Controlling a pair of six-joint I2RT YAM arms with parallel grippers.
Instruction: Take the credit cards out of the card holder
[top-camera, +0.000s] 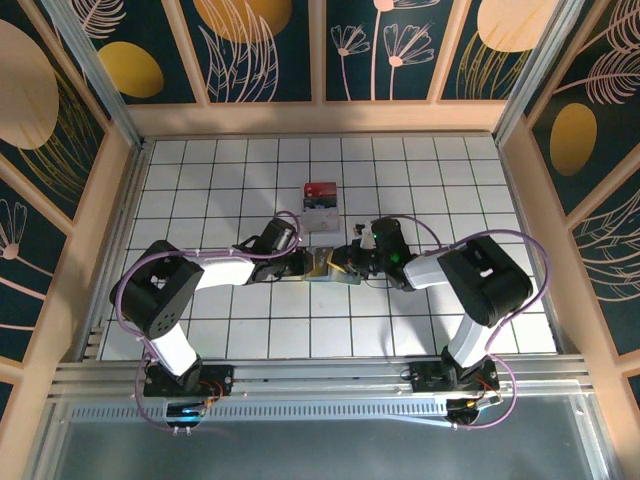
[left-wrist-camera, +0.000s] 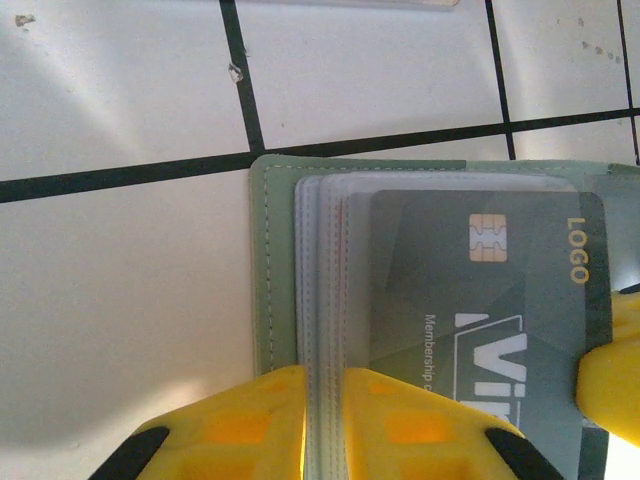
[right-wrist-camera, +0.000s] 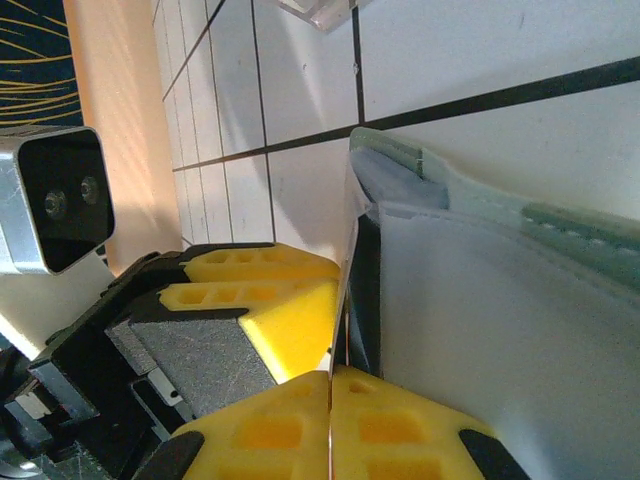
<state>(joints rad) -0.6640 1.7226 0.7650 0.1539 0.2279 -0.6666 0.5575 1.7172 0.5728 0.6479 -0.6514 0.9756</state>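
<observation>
1. The card holder (top-camera: 325, 265) lies open mid-table with a grey membership card (left-wrist-camera: 480, 300) sitting in it. Some cards already stand in the clear rack behind it.
2. The left gripper (left-wrist-camera: 322, 385), at its 9 o'clock, clamps the sleeves (left-wrist-camera: 325, 260). The right gripper (right-wrist-camera: 330, 390), at 3 o'clock, is pinched tight on a thin edge, probably that card.
3. The left wrist view reads the chip (left-wrist-camera: 488, 238) and "LOGO". The top view adds a small clear rack of red, dark and pale cards at 12 o'clock.

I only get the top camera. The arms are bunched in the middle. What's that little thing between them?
Observer: The card holder, pale green and open, close up in the left wrist view.
Child: Any card inside?
Observer: Yes, a grey card with a chip and the word LOGO, among clear sleeves.
Child: Is the right gripper grabbing?
Observer: The right gripper is shut on a thin sheet at the holder's edge; card or sleeve, I cannot tell.
</observation>
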